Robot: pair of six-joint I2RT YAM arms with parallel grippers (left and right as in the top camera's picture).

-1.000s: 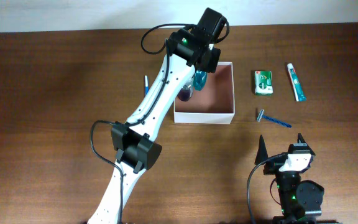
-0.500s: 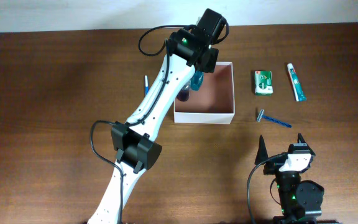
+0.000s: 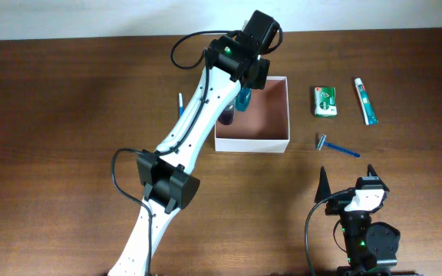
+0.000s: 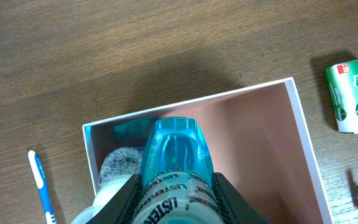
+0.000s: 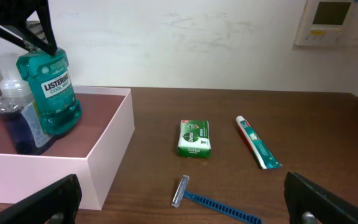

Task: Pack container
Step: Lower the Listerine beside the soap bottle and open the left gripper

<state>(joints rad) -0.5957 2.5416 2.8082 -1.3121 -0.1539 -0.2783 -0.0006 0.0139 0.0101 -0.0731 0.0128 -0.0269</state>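
My left fingers (image 4: 232, 202) grip a mouthwash bottle (image 4: 176, 168) low in the container (image 3: 252, 143) at mid-bench, a pump bottle (image 5: 11, 121) already inside, while soap (image 3: 325, 101), toothpaste (image 3: 365, 100), razor (image 3: 338, 146) and toothbrush (image 3: 180, 103) lie unpacked on the bench (image 3: 52, 153) and my right fingers (image 5: 55, 199) stand wide open, empty.

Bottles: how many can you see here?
2. A teal mouthwash bottle, held by the left claw, is in the box; a dark-blue pump bottle sits beside it in the same box. The arm may hide more.

teal bottle (image 5: 53, 93), white container (image 3: 252, 143) — pinkish inside
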